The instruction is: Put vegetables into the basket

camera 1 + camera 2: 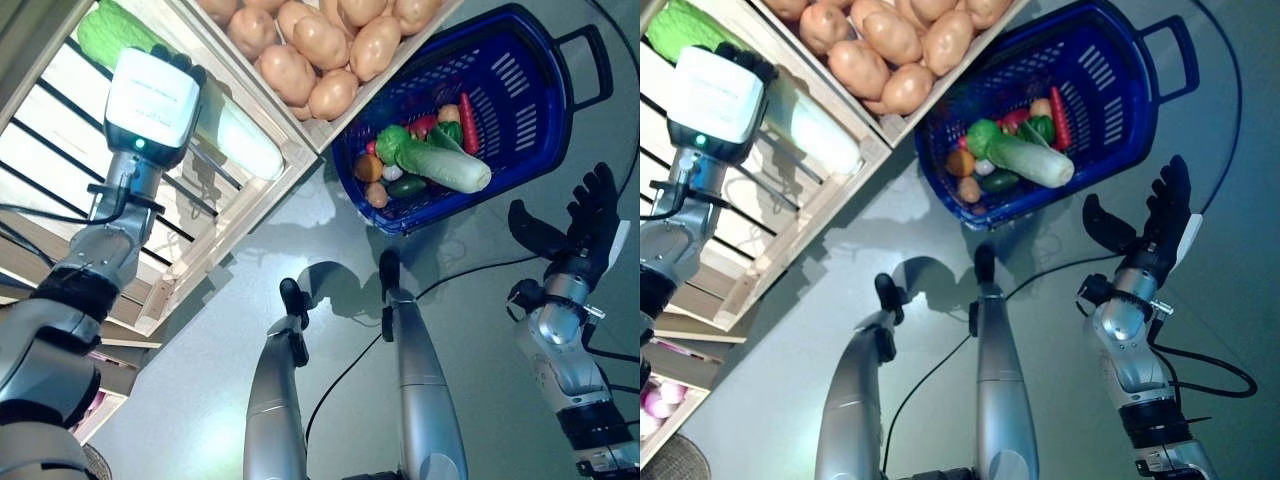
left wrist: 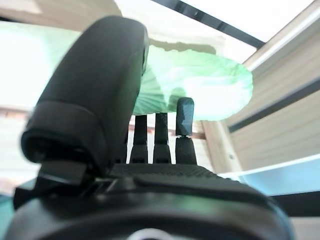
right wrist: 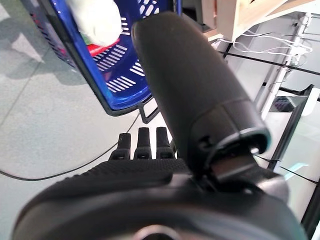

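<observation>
In the left eye view, the left hand (image 1: 176, 62) is resting over a Chinese cabbage (image 1: 235, 135) in the wooden crate (image 1: 240, 240), while another cabbage (image 1: 440, 165) is lying in the blue basket (image 1: 520, 90). In the left wrist view the fingers (image 2: 184, 120) are reaching straight toward the cabbage, uncurled. In the right wrist view the right hand (image 3: 150, 150) is hanging empty, fingers spread, beside the basket.

Wooden slatted crate shelf (image 1: 215, 262) on grey floor (image 1: 200, 400); lower shelf corner (image 1: 670, 405) holds pinkish items.

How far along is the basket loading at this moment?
Partly done: the blue basket already holds a napa cabbage, a carrot and other small produce. The left hand is reaching over a second cabbage in the wooden crate, not yet gripping it. The right hand hangs open and empty. Potatoes remain unpicked.
</observation>
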Motion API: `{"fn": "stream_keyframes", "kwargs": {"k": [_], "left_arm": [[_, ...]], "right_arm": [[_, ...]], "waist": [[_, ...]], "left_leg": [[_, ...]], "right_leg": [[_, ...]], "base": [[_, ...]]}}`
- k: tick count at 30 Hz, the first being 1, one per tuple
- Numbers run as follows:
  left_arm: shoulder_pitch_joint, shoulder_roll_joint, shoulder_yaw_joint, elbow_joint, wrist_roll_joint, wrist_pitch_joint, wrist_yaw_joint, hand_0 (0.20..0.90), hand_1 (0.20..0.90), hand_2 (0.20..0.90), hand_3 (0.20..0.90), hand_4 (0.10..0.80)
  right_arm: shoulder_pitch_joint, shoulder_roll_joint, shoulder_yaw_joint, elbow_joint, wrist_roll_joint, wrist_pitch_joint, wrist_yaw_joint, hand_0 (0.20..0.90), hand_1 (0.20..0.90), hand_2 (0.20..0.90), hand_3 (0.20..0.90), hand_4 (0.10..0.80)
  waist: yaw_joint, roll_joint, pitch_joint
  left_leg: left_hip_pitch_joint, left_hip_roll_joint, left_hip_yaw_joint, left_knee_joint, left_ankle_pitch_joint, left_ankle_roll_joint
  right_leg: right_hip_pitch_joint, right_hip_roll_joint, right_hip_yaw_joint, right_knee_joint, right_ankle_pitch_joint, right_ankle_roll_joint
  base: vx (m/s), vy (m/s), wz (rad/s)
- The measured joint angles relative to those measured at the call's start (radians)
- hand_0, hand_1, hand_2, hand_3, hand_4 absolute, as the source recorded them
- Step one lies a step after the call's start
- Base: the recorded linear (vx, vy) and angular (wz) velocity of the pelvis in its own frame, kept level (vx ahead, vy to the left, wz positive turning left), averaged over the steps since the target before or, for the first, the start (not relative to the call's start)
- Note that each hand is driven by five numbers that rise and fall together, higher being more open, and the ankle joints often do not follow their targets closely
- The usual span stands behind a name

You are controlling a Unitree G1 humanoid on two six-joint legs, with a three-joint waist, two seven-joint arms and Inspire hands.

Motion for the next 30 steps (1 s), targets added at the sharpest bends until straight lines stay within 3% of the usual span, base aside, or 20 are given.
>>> {"fn": "stream_keyframes", "kwargs": {"k": [6,11,16,21,23,30], "left_arm": [[0.146,0.007,0.115,-0.120,-0.016,-0.054,0.073,0.300,0.300,0.300,0.300,0.400],[0.207,0.026,0.175,-0.190,-0.016,-0.082,0.083,0.300,0.300,0.300,0.300,0.400],[0.293,0.022,0.254,-0.267,-0.141,-0.111,0.110,0.300,0.300,0.300,0.300,0.400],[0.397,-0.067,0.383,-0.299,-0.330,-0.158,0.129,0.300,0.300,0.300,0.300,0.400],[0.448,-0.135,0.442,-0.318,-0.403,-0.184,0.130,0.300,0.300,0.300,0.300,0.400],[0.539,-0.325,0.490,-0.391,-0.684,-0.287,0.063,0.300,0.300,0.300,0.300,0.400]], "right_arm": [[0.021,0.011,-0.001,-0.005,0.000,-0.003,0.000,0.900,0.900,0.900,0.900,0.800],[0.020,0.015,0.000,-0.008,0.000,-0.010,0.004,0.900,0.900,0.900,0.900,0.800],[0.030,0.047,0.000,-0.010,0.000,-0.028,0.009,0.900,0.900,0.900,0.900,0.800],[0.074,0.071,0.001,-0.011,0.000,-0.048,0.014,0.900,0.900,0.900,0.900,0.800],[0.087,0.089,0.001,-0.011,0.000,-0.050,0.014,0.900,0.900,0.900,0.900,0.800],[0.097,0.126,0.008,-0.025,-0.002,-0.066,0.024,0.900,0.900,0.900,0.900,0.800]], "waist": [[0.025,-0.009,0.004],[0.035,-0.012,0.005],[0.037,-0.016,0.005],[0.051,-0.017,0.005],[0.055,-0.017,0.005],[0.109,-0.017,0.005]], "left_leg": [[0.059,0.006,-0.018,-0.043,0.017,-0.016],[0.073,0.014,-0.036,-0.057,0.025,-0.025],[0.101,0.017,-0.040,-0.080,0.030,-0.030],[0.177,0.023,-0.045,-0.144,0.052,-0.042],[0.221,0.025,-0.052,-0.173,0.063,-0.046],[0.337,0.026,-0.074,-0.267,0.098,-0.049]], "right_leg": [[0.052,0.006,-0.025,-0.015,-0.009,-0.014],[0.075,0.013,-0.040,-0.025,-0.012,-0.019],[0.099,0.014,-0.055,-0.031,-0.016,-0.025],[0.159,0.017,-0.073,-0.050,-0.023,-0.035],[0.201,0.018,-0.085,-0.067,-0.025,-0.037],[0.317,0.023,-0.118,-0.124,-0.028,-0.033]], "base": [[-0.019,-0.072,0.03],[-0.041,-0.059,0.06],[-0.036,-0.054,0.01],[-0.043,-0.079,0.01],[-0.033,-0.079,0.08],[-0.027,-0.058,0.08]]}}
